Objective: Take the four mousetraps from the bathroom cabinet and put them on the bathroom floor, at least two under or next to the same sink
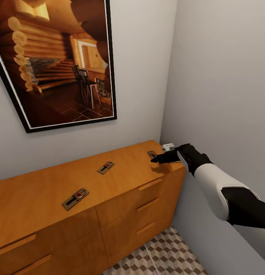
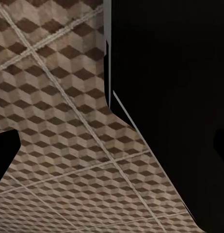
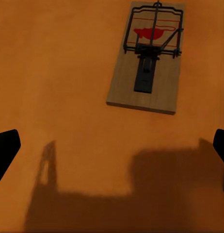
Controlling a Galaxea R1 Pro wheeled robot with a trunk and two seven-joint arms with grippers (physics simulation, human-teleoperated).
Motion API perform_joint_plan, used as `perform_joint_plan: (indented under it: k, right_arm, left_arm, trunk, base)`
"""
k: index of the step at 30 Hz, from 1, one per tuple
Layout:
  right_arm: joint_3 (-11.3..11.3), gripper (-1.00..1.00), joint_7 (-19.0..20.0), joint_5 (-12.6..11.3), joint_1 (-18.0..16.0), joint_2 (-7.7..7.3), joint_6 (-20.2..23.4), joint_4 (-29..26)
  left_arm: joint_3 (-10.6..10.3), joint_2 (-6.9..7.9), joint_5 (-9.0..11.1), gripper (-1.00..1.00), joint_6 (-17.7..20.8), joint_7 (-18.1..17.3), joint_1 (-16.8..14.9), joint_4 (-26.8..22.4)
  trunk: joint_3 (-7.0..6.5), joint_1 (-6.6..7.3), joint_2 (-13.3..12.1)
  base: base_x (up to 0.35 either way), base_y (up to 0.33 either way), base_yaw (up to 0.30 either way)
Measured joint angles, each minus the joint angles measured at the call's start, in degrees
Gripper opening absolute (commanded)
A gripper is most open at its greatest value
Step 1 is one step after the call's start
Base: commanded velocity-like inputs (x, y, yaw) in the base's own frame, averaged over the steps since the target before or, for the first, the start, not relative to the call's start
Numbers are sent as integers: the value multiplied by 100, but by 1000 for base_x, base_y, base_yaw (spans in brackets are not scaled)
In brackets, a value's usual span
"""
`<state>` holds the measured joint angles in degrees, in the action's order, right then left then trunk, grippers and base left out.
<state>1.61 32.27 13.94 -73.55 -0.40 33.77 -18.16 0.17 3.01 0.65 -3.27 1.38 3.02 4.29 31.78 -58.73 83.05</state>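
Three mousetraps lie in a row on the flat top of the orange-brown cabinet (image 1: 121, 179): one at the front left (image 1: 75, 198), one in the middle (image 1: 106, 167) and one at the far right end (image 1: 151, 154). My right gripper (image 1: 156, 159) hovers just above the cabinet top, right beside that far-right mousetrap. In the right wrist view the same mousetrap (image 3: 148, 58) lies ahead of the open right gripper (image 3: 114, 150), with nothing between the fingers. The left gripper (image 2: 112, 150) is open over the cube-patterned bathroom floor (image 2: 58, 121).
The cabinet fills a corner: a wall with a large framed picture (image 1: 59, 61) behind it and a plain wall on the right. A small white-grey part of my right gripper shows at the back right corner of the top. Patterned floor (image 1: 163, 256) shows below the drawers.
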Motion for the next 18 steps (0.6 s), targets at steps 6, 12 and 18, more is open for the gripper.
perform_joint_plan:
  k: [6, 12, 18]
  right_arm:
    - [0, 100, 19, -2, 0, -11, -1, -1]
    - [0, 100, 22, 0, 0, -10, -1, -1]
    - [0, 100, 23, 2, 0, -11, -5, 1]
  left_arm:
    - [0, -2, 0, 100, 0, 0, 0, -1]
    - [0, -2, 0, 100, 0, 0, 0, -1]
    - [0, -14, 0, 100, 0, 0, 0, -1]
  trunk:
    - [0, 0, 0]
    - [0, 0, 0]
    - [0, 1, 0]
  base:
    - [0, 0, 0]
    - [0, 0, 0]
    - [36, 0, 0]
